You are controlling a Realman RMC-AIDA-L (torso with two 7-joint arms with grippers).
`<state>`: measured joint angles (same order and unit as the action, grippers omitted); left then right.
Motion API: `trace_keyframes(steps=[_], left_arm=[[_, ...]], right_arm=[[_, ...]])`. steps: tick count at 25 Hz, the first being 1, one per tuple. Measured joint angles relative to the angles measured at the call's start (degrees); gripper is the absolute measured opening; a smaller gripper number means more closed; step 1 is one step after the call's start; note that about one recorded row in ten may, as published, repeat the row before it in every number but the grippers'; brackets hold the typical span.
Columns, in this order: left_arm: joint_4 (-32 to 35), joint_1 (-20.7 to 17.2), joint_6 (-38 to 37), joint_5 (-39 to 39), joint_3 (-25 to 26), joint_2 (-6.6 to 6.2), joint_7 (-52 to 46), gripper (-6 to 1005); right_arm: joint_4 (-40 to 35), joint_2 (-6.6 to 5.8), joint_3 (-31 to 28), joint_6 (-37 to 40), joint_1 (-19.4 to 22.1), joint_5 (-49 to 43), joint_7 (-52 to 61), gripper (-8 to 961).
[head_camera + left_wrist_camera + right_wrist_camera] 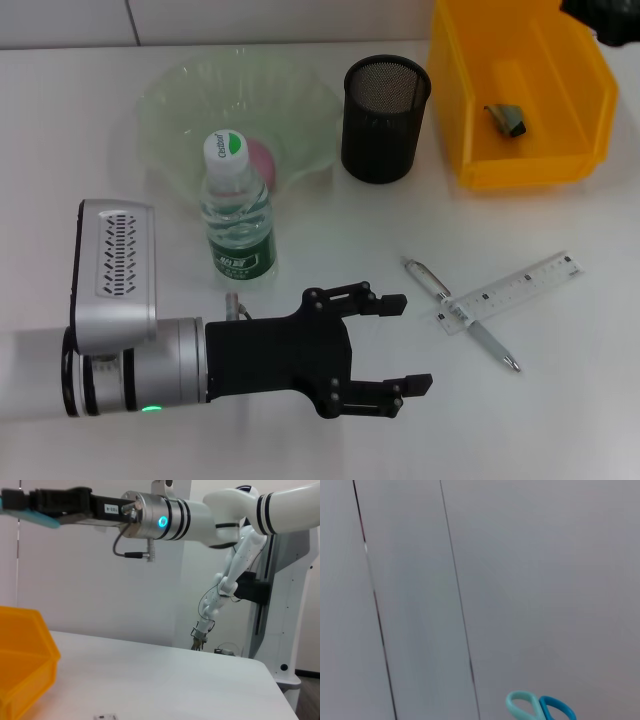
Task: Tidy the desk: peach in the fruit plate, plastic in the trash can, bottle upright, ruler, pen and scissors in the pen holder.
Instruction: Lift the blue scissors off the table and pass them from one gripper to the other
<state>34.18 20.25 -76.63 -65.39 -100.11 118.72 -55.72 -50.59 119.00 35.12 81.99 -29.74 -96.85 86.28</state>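
left gripper wide open, holding nothing.

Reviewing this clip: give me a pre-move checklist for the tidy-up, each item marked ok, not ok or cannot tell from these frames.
1. Bottle upright: ok, standing beside the fruit plate.
2. Peach in the fruit plate: ok, partly hidden behind the bottle.
3. Plastic in the yellow bin: ok.
4. Pen and ruler in the pen holder: not ok, both lie crossed on the table.
5. Left gripper ready to grasp: ok, open and empty near the pen.
6. Scissors held by the right gripper: ok, raised high; not yet in the holder.
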Motion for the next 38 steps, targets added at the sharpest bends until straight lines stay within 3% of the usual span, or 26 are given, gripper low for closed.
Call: trace_keyframes(steps=[9, 12, 32, 38], left_arm=[[0.01, -0.06, 0.07, 0.00, 0.00, 0.17, 0.00, 815], [-0.01, -0.13, -0.01, 0.00, -0.04, 0.16, -0.01, 815], [-0.05, -0.39, -0.71, 0.78, 0.00, 0.11, 0.00, 814], [-0.35, -1.10, -6.66, 8.42, 0.57, -0.07, -0.03, 814]], right_arm=[[25.82, 0.07, 0.08, -5.02, -9.08, 10.96, -22.43, 216], [29.38, 0.15, 0.08, -8.36, -11.13, 10.88, -24.74, 217], [32.79, 0.60, -0.06, -5.56, -10.00, 14.63, -29.96, 217], [30.59, 0.20, -0.37, 3.87, -4.55, 14.68, -28.82, 217]])
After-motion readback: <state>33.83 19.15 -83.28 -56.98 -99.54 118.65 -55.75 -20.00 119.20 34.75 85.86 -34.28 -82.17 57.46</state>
